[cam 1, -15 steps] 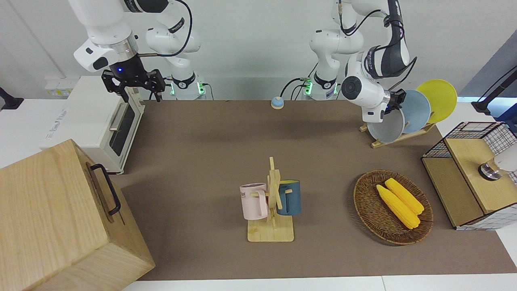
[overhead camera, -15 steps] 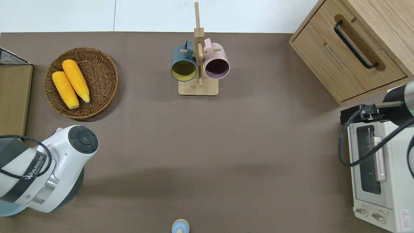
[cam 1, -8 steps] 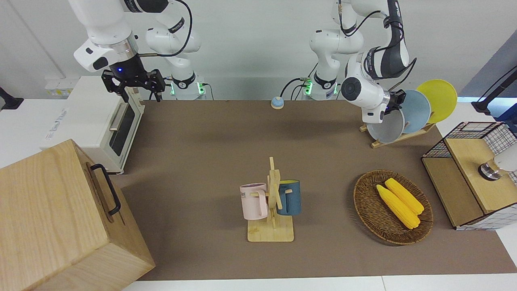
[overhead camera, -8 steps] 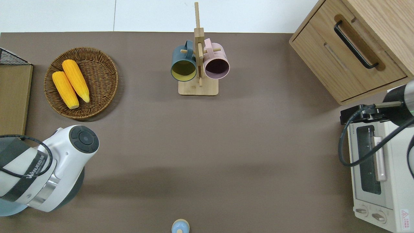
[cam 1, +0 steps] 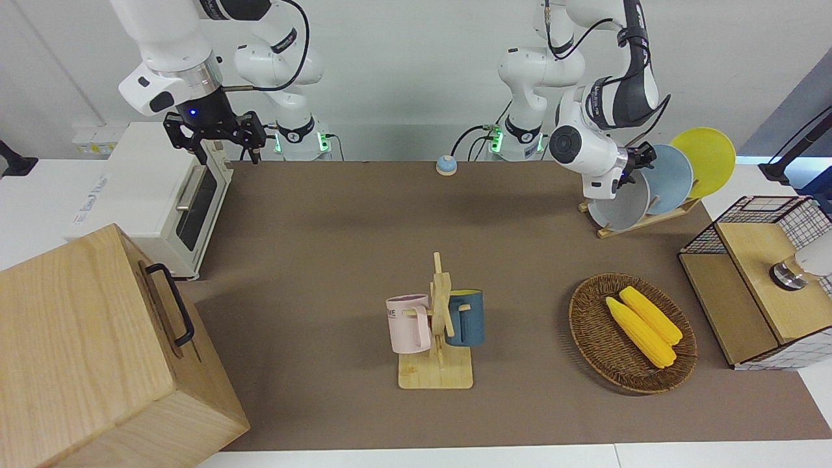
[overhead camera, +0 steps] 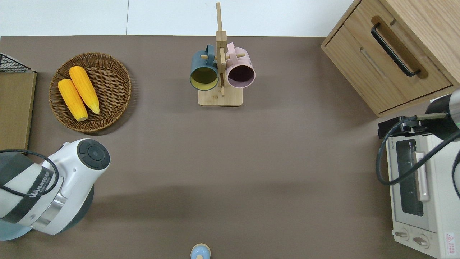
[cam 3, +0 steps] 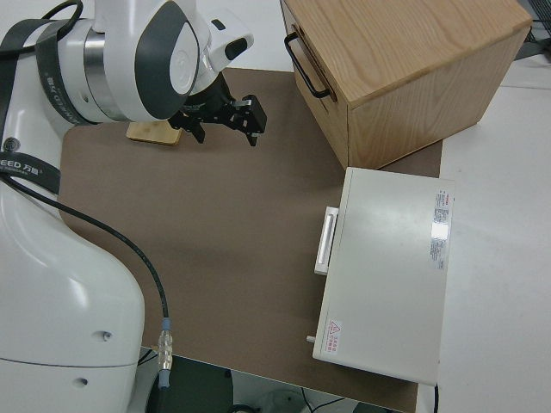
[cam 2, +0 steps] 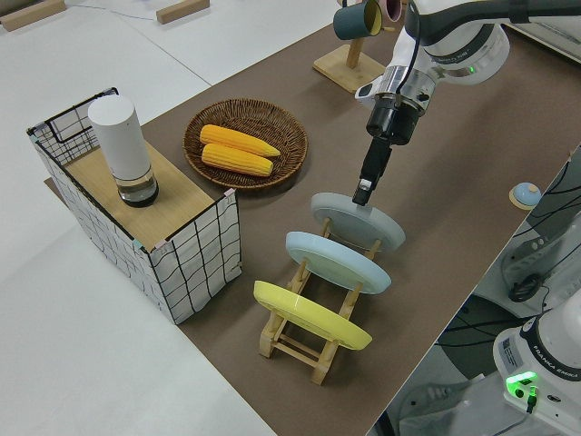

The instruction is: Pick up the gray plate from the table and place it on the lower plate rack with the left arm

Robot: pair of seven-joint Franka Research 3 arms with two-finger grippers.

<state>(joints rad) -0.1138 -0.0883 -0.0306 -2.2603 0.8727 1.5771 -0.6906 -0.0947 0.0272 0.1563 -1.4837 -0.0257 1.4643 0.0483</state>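
The gray plate leans tilted in the lowest slot of the lower plate rack, which stands close to the robots at the left arm's end of the table. My left gripper points down at the plate's upper rim, its tip right at the edge. In the overhead view the left arm's wrist covers the plate and the rack. The right arm is parked, its gripper open and empty.
A light blue plate and a yellow plate fill the higher slots. A wicker basket with corn, a wire crate, a mug stand, a toaster oven and a wooden cabinet also stand on the table.
The left arm's wrist has hardly moved. The gray plate stays where it was in the rack. The right arm has not moved.
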